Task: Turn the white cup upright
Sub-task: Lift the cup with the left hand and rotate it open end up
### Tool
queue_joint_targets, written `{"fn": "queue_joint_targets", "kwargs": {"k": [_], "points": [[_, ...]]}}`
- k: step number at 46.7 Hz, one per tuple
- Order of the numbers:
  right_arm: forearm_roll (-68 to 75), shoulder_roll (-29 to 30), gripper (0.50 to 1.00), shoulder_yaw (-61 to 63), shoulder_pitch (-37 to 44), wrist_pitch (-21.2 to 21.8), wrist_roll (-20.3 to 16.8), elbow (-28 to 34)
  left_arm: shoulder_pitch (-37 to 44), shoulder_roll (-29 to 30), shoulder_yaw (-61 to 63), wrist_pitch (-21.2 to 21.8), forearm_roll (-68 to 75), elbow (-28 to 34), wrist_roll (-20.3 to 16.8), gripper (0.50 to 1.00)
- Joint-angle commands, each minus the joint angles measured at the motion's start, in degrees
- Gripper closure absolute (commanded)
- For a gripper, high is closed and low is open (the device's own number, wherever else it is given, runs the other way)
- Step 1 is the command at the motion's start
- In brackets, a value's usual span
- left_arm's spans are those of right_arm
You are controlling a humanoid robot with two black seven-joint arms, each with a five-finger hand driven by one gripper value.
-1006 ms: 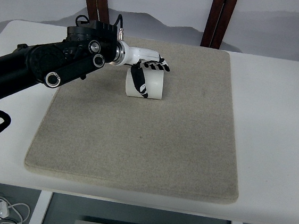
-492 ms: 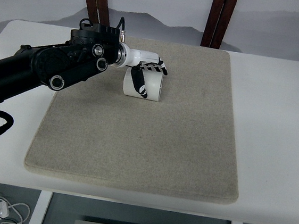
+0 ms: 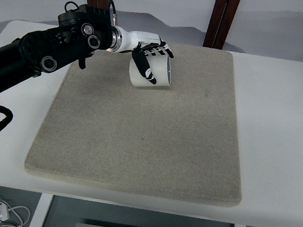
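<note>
One bench (image 3: 279,132) fills the view, white and bare along its edges. On it lies one mat (image 3: 143,140), beige and roughly square, covering the middle of the bench. One arm (image 3: 43,61) is in view, the left, black and thick, entering from the picture's left edge at about 9 o'clock and reaching up and across toward 12 o'clock over the mat's far left corner. It ends in a white wrist section and one left hand (image 3: 149,59), white with black joints. One cup (image 3: 153,72) sits in that hand, near the mat's far edge, at about 12 o'clock from the mat's centre.

The arm runs diagonally across the picture, rising clearly toward the hand. The hand comes at the cup from the cup's 9 o'clock side. Its fingers (image 3: 161,50) are closed around the cup: four lie curled over the cup's far upper side, and the thumb wraps down the near left side, so the cup is gripped between them.

The cup is white and short. It is tilted, neither flat on its side nor upright. Its long axis runs roughly from 9 o'clock to 3 o'clock, with the rim end toward 3 o'clock. Whether the cup's lower edge touches the mat or hangs just above it cannot be told; a thin shadow lies under it.
</note>
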Motion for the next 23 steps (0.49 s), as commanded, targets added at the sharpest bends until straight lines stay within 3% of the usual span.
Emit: {"fn": "queue_joint_targets", "kwargs": {"k": [1, 8, 17, 23], "points": [[0.0, 0.0, 0.548, 0.0, 0.0, 0.0, 0.0, 0.0, 0.2, 0.1, -2.0, -0.4, -5.4, 0.6, -0.5, 0.857], [0.0, 0.0, 0.548, 0.0, 0.0, -0.1, 0.0, 0.0, 0.6, 0.1, -3.7, -0.6, -14.8, 1.4, -1.6, 0.855], [0.0, 0.0, 0.548, 0.0, 0.0, 0.0, 0.0, 0.0, 1.1, 0.6, -5.0, -1.3, -23.3, 2.3, -9.8, 0.862], [0.0, 0.0, 0.548, 0.0, -0.1, 0.0, 0.0, 0.0, 3.3, 0.8, -7.5, -1.3, -26.8, 2.8, -13.2, 0.864]]}}
